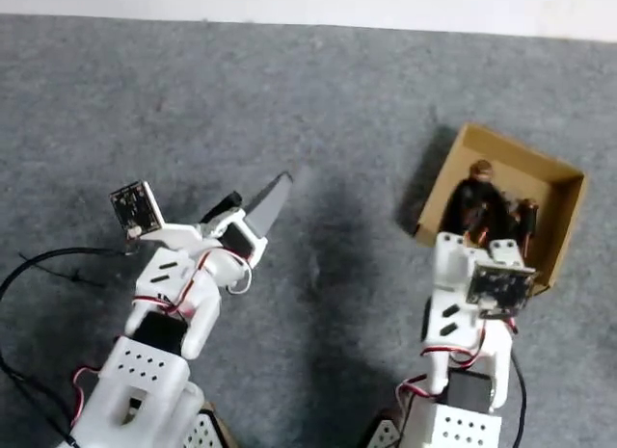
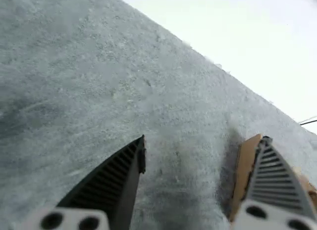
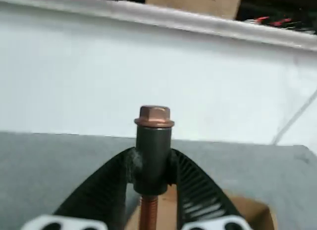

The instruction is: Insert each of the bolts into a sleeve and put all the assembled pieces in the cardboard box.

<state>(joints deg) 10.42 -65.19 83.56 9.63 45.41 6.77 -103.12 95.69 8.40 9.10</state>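
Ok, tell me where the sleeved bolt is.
In the high view, right side: the sleeved bolt sits clamped in the right gripper, over the cardboard box.

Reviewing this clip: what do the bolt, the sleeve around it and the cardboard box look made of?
The bolt is likely metal: copper-coloured with a slight sheen, a hex flanged head and a threaded shank. The sleeve is smooth matte black, either plastic or rubber; the look leaves that open. The cardboard box is plain brown cardboard, matte, with thin raw-edged walls.

— What is covering the work area?
— A grey felt-like mat (image 1: 318,120) is lying flat across all of it.
— And beyond that?
— A pale white surface (image 3: 148,71) is rising past its far edge, catching soft, even light.
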